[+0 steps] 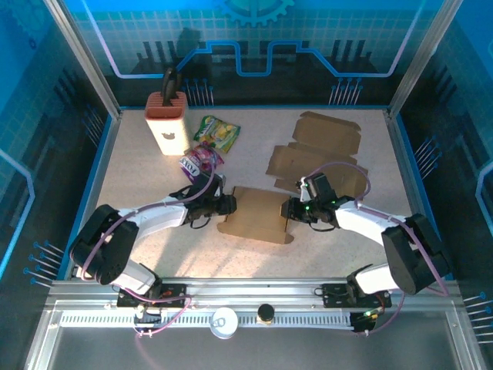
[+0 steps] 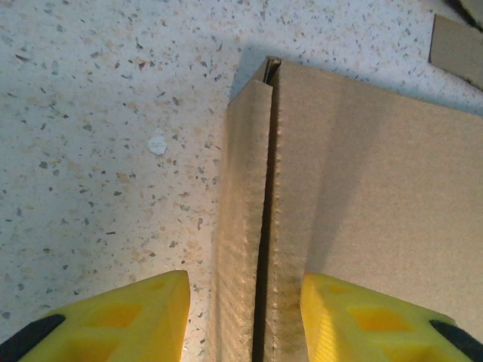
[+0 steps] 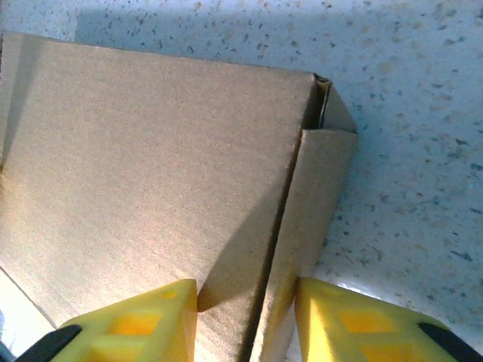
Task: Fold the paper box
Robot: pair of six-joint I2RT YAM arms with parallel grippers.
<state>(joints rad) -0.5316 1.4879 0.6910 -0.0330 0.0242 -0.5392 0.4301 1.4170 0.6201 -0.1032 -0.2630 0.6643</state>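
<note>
The paper box [image 1: 258, 214] sits at the centre of the table [image 1: 323, 254], with the left gripper [image 1: 226, 204] and right gripper [image 1: 291, 208] at its 2 opposite ends, each with jaws part-open astride a side wall, probably to fold both walls together.

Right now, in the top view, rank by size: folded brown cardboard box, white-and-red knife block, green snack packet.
1. brown cardboard box
2. white-and-red knife block
3. green snack packet
</note>
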